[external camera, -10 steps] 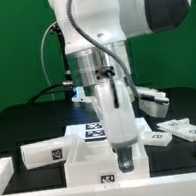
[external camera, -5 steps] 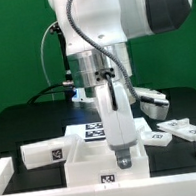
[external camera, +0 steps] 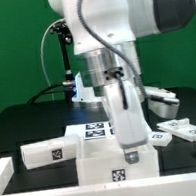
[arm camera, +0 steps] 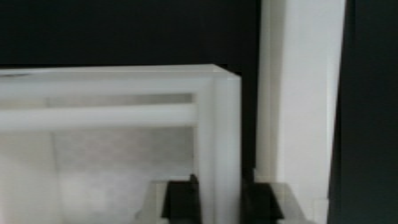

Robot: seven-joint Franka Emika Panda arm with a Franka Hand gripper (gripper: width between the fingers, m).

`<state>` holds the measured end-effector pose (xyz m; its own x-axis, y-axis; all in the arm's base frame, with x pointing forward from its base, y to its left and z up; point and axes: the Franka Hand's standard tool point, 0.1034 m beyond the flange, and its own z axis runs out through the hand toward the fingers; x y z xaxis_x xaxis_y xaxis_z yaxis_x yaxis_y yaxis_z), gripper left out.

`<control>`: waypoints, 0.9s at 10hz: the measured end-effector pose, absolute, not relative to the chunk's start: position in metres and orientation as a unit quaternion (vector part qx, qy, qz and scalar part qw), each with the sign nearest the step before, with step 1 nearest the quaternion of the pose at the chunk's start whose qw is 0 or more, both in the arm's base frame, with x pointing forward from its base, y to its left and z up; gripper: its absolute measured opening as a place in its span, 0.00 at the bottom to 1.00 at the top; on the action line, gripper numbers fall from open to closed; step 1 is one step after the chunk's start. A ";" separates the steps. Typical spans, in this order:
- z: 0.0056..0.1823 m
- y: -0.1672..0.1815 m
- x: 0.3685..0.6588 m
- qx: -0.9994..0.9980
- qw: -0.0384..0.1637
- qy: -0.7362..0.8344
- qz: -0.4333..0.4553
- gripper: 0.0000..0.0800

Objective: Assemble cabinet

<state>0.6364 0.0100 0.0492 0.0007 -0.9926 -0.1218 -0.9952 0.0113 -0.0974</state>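
Observation:
The cabinet's white box body (external camera: 96,167) stands near the table's front, a black-and-white tag on its front face. My gripper (external camera: 130,159) comes down from above and is shut on the body's upright side wall, at its end toward the exterior view's right. In the wrist view the thin white wall (arm camera: 217,120) runs straight between my two dark fingers (arm camera: 180,203), which press on both its faces; the gripper (arm camera: 222,205) holds nothing else. The knob is not in view.
A loose white tagged panel (external camera: 51,151) lies at the exterior view's left, and more tagged white parts (external camera: 181,129) at its right. The marker board (external camera: 94,130) lies behind the body. A white rail (external camera: 6,175) borders the table's front corners. A white strip (arm camera: 302,90) runs beside the gripped wall.
The jaws have shut on the cabinet body's side wall. Arm and body have shifted toward the exterior view's right.

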 end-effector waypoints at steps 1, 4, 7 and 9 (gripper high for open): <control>0.049 0.024 0.636 -0.707 0.077 0.703 0.008 0.11; 0.050 0.063 0.645 -0.720 0.081 0.689 0.007 0.11; 0.050 0.061 0.645 -0.721 0.080 0.688 0.006 0.11; 0.049 0.067 0.645 -0.717 0.079 0.692 0.008 0.11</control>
<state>0.6453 0.0666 0.0494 0.0417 -0.9917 -0.1213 -0.9943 -0.0292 -0.1030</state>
